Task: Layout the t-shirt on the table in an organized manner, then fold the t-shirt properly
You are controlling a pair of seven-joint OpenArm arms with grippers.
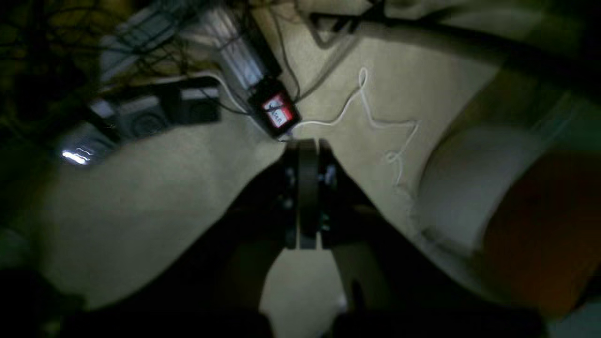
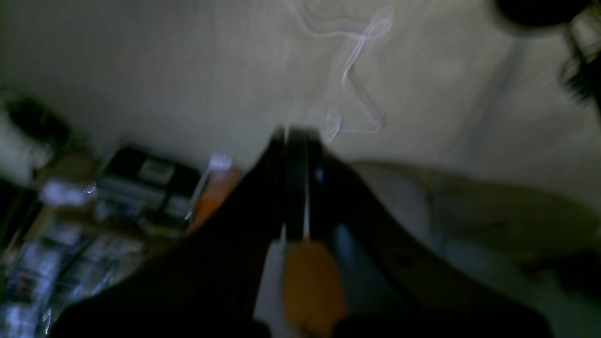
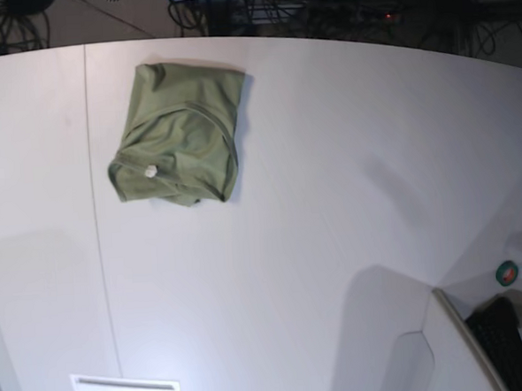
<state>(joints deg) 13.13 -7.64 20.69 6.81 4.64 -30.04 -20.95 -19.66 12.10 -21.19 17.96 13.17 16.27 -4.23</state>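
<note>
- We find the t-shirt (image 3: 179, 134) folded into a compact, roughly rectangular olive-green bundle on the tabletop (image 3: 331, 173), toward its far left in the base view, just right of the thin dark seam line (image 3: 93, 170).
- We note curved folds across the cloth and a small pale spot near its lower edge.
- We see the left tool (image 1: 307, 143) pressed together, holding nothing, in a dim, blurred wrist view.
- We see the right tool (image 2: 296, 134) likewise pressed together and empty.
- We see neither arm in the base view.
</note>
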